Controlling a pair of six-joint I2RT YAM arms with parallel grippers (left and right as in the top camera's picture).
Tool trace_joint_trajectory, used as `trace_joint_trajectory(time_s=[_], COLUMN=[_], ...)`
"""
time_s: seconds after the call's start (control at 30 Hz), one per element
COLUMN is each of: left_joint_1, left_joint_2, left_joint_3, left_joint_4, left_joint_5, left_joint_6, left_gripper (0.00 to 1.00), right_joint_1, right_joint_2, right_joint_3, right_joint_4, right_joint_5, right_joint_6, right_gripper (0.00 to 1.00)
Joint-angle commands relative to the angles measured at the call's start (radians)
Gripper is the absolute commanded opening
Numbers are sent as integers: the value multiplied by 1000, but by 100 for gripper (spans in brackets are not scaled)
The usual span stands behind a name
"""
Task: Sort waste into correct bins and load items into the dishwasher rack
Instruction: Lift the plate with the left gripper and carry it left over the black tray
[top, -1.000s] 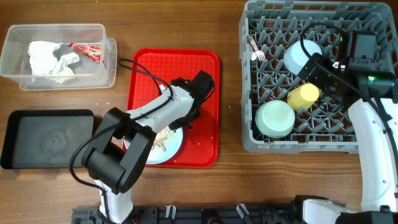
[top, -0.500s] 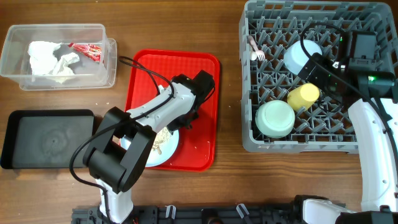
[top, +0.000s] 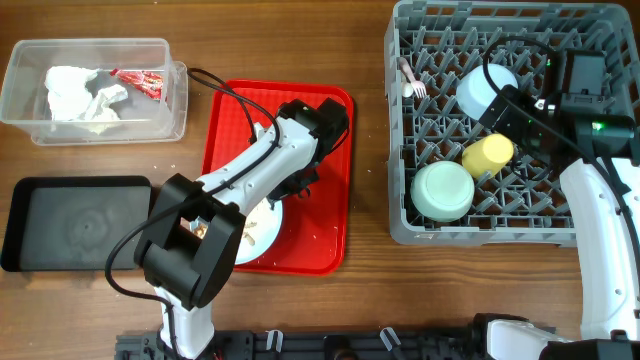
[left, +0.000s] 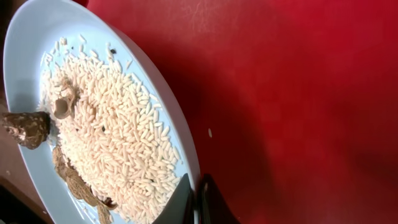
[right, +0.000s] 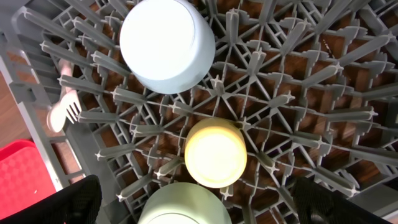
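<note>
My left gripper (left: 196, 199) is shut on the rim of the light blue plate (left: 25, 74), which is lifted above the red serving tray (left: 298, 93). The plate holds rice (left: 118, 137) and brown food scraps (left: 28, 127). In the overhead view the left gripper (top: 287, 193) and plate (top: 245, 243) are at the tray's lower left. My right gripper (right: 199, 205) is open and empty above the dishwasher rack (right: 298, 93). In the rack are a light blue bowl (right: 166, 43), a yellow cup (right: 216, 152), a pale green bowl (right: 186, 208) and a white fork (right: 62, 112).
The clear tub (top: 30, 120) at back left holds white napkins (top: 85, 95) and the red-and-white wrapper (top: 140, 80). The black tray (top: 75, 222) lies at front left. The red tray (top: 320, 230) lies mid-table. The rack (top: 400, 200) fills the right side under my right gripper (top: 497, 108).
My left wrist has moved up a little while holding the plate rim. The plate has been lifted off the red tray and shifted slightly left. The right arm has not moved.
</note>
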Motion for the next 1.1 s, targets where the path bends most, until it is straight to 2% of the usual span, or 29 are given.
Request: trace_joint_trajectory(time_s=[0.0, 0.1, 0.27, 0.47, 0.73, 1.07], left_joint_1=[1, 1, 16, 82, 282, 558], left_joint_2=[13, 13, 13, 13, 13, 12], left_joint_3=[19, 24, 109, 166, 167, 167], left_joint_4=[-17, -39, -163, -221, -236, -138], left_joint_5=[-40, -60, -119, -179, -231, -215], left_joint_6=[8, 7, 3, 8, 35, 120], left_gripper=[4, 4, 4, 4, 4, 4], right_joint_1=[-1, -1, -1, -1, -1, -1], right_joint_2=[9, 9, 9, 9, 9, 9], right_joint_3=[13, 13, 13, 13, 13, 13], right_joint_4=[0, 0, 0, 0, 0, 0], right_joint_5=[20, 20, 20, 20, 20, 20], right_joint_6=[6, 6, 6, 6, 6, 6], right_gripper=[100, 100, 100, 100, 100, 100])
